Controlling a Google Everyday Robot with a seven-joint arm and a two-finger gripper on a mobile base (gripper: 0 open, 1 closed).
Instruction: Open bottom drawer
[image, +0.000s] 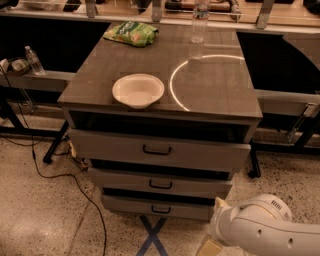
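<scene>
grey wood-grain cabinet (215, 95) stands mid-room on speckled floor. far left, a black cable (75, 187) trails over the floor toward the cabinet's base. on the top, left of centre, a white bowl (138, 90); behind it a green snack bag (132, 34); further right a clear bottle (200, 20) at the back edge.

three fronts are stacked below the top. the bottom drawer (130, 204) is the lowest one, just above the floor, and its black bar handle (161, 209) sits at the middle of the front. the bar's long axis runs level, left-right across the front. the drawer looks shut and not yet pulled, as far as i can judge. a blue tape cross (152, 239) lies on the floor right under the handle.

right of that, the white arm (260, 229) comes in from the lower right corner. the gripper (209, 247) is at its end by the bottom edge, mostly hidden by the arm; it's open.

key relation: the handle lies left of and a little above the gripper, near but apart, no contact. likely next it needs to go left and in to the bar, then pull straight out from the front.
</scene>
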